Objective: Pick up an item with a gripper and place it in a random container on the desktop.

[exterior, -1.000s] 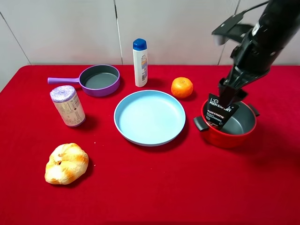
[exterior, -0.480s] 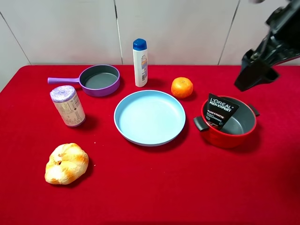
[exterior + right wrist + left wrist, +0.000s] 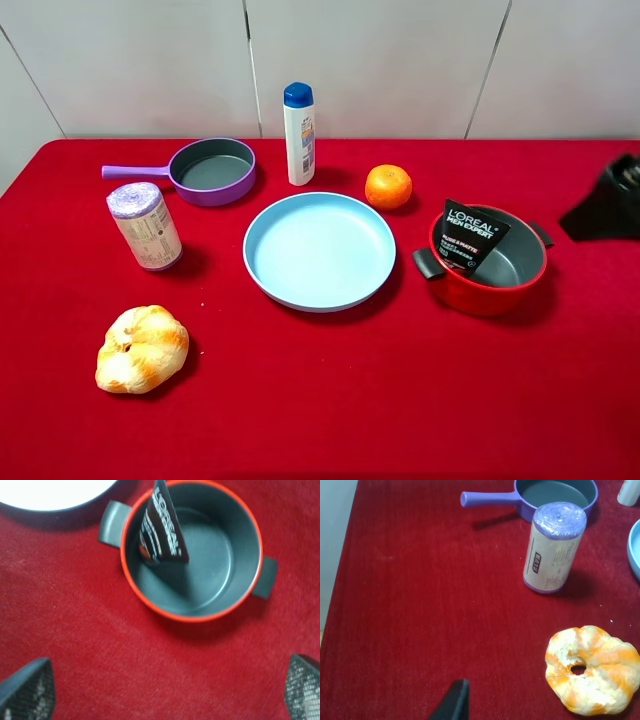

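Observation:
The black L'OREAL tube (image 3: 472, 236) stands tilted inside the red pot (image 3: 488, 292), its flat end leaning on the rim on the side towards the plate. The right wrist view shows the tube (image 3: 162, 530) in the pot (image 3: 150, 600) the same way. My right gripper (image 3: 610, 206) is at the far right edge of the table, apart from the pot. In its wrist view the right gripper (image 3: 165, 695) is open and empty, with its fingertips (image 3: 27, 690) wide apart. Of my left gripper only one black fingertip (image 3: 454, 702) shows, over bare red cloth.
A light blue plate (image 3: 320, 250) lies mid-table, an orange (image 3: 388, 186) and a white shampoo bottle (image 3: 299, 135) behind it. A purple pan (image 3: 212, 170), a purple-topped roll (image 3: 146, 226) and a bread bun (image 3: 142, 348) are on the left.
My right gripper let go of the tube, rose away from the pot and moved off to the right edge. The tube stays leaning in the pot.

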{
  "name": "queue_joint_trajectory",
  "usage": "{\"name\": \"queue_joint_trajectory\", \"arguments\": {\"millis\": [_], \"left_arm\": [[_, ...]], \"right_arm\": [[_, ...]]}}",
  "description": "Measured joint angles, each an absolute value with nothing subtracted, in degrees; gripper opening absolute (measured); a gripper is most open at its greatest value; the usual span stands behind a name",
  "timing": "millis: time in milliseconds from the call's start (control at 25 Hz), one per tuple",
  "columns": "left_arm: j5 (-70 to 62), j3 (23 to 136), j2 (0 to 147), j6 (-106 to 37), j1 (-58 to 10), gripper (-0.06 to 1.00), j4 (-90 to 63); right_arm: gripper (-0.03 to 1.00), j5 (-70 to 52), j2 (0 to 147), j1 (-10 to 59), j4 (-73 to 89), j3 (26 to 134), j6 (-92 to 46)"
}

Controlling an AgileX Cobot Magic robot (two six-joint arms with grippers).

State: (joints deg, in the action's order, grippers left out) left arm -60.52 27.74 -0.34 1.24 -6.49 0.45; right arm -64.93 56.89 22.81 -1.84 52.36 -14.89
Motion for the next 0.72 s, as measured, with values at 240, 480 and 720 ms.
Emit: {"name": "queue_joint_trajectory", "arguments": {"millis": [240, 480, 720], "left_arm": [[-60.5, 27.7, -0.3, 1.2, -6.5, 0.99, 0.4], [-60.5, 27.7, -0.3, 1.2, -6.5, 0.99, 0.4], [-60.5, 27.7, -0.3, 1.2, -6.5, 0.99, 0.4]], "right_arm": [[0.69, -64.7, 45.7, 22.8, -1.9, 45.3, -11.5], [0.69, -62.4, 34.5, 22.8, -1.9, 38.5, -8.2], [0.69, -57.7, 24.5, 22.8, -1.0, 32.0, -6.0]]}}
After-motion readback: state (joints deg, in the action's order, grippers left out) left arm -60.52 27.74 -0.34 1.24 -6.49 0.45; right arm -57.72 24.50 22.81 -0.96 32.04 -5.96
